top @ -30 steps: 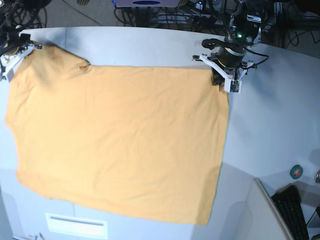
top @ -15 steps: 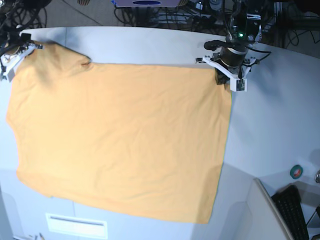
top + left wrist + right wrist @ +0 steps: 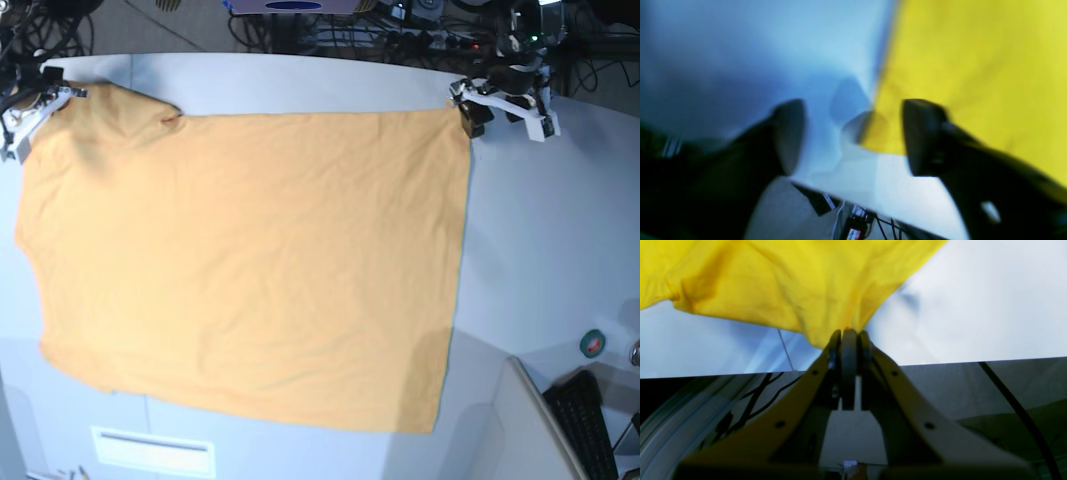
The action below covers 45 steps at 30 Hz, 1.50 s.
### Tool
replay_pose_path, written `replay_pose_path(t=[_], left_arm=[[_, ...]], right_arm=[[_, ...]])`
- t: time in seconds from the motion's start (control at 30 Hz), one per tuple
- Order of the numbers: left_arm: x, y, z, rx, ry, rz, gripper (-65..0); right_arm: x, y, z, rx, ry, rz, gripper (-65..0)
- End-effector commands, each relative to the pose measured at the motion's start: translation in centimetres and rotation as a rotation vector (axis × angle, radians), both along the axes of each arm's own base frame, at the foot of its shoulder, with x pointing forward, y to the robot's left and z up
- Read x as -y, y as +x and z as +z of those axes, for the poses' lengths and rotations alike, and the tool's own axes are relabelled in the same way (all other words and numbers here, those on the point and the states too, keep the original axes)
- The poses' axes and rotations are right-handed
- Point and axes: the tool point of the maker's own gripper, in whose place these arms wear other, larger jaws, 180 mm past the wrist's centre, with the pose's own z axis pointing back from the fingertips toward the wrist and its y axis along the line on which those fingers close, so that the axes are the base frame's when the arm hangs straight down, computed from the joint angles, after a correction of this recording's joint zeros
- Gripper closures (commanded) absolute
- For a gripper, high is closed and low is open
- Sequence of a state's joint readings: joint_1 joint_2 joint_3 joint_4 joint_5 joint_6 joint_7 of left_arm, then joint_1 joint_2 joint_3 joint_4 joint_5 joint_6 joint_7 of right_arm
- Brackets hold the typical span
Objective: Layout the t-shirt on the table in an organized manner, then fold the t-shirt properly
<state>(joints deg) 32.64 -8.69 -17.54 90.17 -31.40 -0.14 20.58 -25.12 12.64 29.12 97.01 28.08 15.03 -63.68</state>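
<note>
The light-orange t-shirt (image 3: 250,260) lies spread flat over most of the table (image 3: 560,230). My right gripper (image 3: 849,335) is shut on a bunched far-left corner of the shirt (image 3: 790,283), at the table's far left edge in the base view (image 3: 40,95). My left gripper (image 3: 505,108) is open at the far right. In the left wrist view (image 3: 853,136) its two dark fingers (image 3: 923,133) stand wide apart, with the shirt's far right corner (image 3: 873,133) lying on the table (image 3: 740,50) between them. No line markings show on the shirt.
A green tape roll (image 3: 593,343) lies near the right edge. A black keyboard (image 3: 590,425) sits beyond a grey partition (image 3: 530,420) at the front right. A white label (image 3: 152,452) is at the front left. Cables (image 3: 330,30) run behind the far edge.
My left gripper moved toward the far right edge, drawing the shirt's corner with it, and has opened off it. The shirt's far edge now lies straighter. The right gripper stayed put.
</note>
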Motion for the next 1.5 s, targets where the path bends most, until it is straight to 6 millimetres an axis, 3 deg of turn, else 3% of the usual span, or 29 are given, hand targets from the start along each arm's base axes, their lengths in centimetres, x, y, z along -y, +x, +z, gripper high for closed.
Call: replay_pose_path(t=[0.0,0.17,0.3,0.4,0.53,0.67,0.73,0.83,0.93,1.1,1.33,1.47], left_arm=[[-0.6,0.1,0.7,0.027,-0.003,0.006,-51.0],[-0.7,0.0,0.7,0.028,-0.027,0.018,-52.5],[1.7,0.6,0.7,0.049,-0.075,-0.070,-52.5],[3.2,0.5,-0.4,0.025,-0.105,-0.099,-52.3],[3.2,-0.4,-2.1,-0.022,-0.119,-0.088,-52.3],[3.4,-0.3,-2.3,-0.023,-0.126,-0.088,-51.8],[3.9,0.1,-2.2,-0.015,-0.135,-0.100,-46.1],[5.1,0.4,-2.5,-0.019,-0.151,-0.128,-31.9],[4.9,0.5,-2.4,-0.015,-0.149,-0.122,-20.1],[4.8,0.6,-2.1,-0.007,-0.145,-0.123,-9.7],[4.8,0.7,-1.4,0.006,-0.137,-0.129,-3.8],[4.5,0.8,-1.1,0.015,-0.130,-0.124,-9.9]], right_arm=[[0.6,0.4,0.5,0.017,-0.019,0.006,0.0],[0.6,0.5,0.5,0.017,-0.018,0.008,0.0],[0.6,0.6,0.6,0.020,-0.019,0.008,0.0],[0.6,0.7,0.7,0.025,-0.021,0.011,0.0],[0.6,0.7,0.7,0.025,-0.021,0.011,0.0],[0.6,0.7,0.7,0.025,-0.021,0.009,0.0],[0.6,0.7,0.7,0.027,-0.021,0.009,0.0],[0.6,0.7,0.7,0.027,-0.021,0.009,0.0],[0.6,0.7,0.7,0.027,-0.021,0.009,0.0],[0.8,0.7,0.8,0.028,-0.024,0.004,0.0],[0.7,0.7,0.8,0.028,-0.023,0.007,0.0],[0.7,0.7,0.7,0.027,-0.022,0.008,0.0]])
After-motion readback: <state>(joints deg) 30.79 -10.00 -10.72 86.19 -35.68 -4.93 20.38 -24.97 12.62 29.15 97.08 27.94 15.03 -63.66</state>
